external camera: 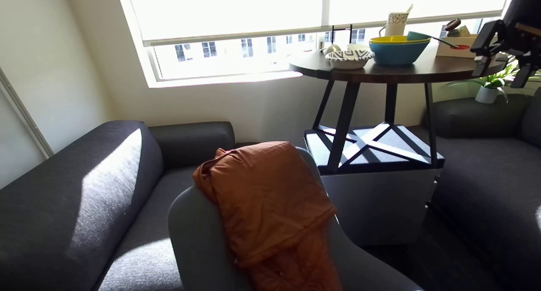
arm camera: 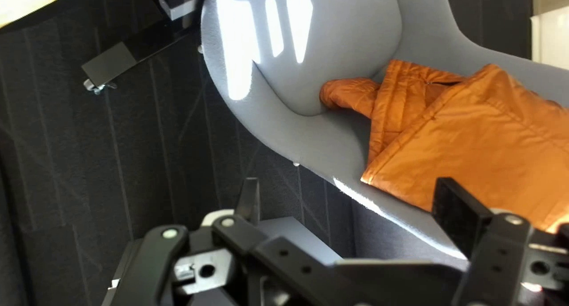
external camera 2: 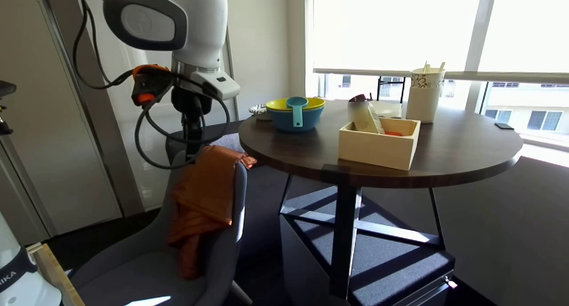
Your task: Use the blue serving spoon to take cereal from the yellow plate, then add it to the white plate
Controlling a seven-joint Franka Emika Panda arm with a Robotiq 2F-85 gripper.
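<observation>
Tool (arm camera: 351,195): jaws spread wide, apart from tabletop (external camera 2: 462,141). Blue serving spoon (external camera 2: 297,108): on rim of yellow bowl (external camera: 393,40), near tabletop edge. Patterned white dish (external camera: 349,62): beside yellow bowl; contact cannot be confirmed.

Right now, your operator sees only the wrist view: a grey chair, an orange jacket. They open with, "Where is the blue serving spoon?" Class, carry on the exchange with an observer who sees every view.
Observer: The blue serving spoon rests at the rim of the yellow plate, its handle sticking outward.
Operator: And the white plate?
Observer: It stands beside the yellow plate on the round table; I can't tell whether they touch.
Operator: Anything else up there?
Observer: Yes, a light wooden box, near the table's edge in an exterior view.
</observation>
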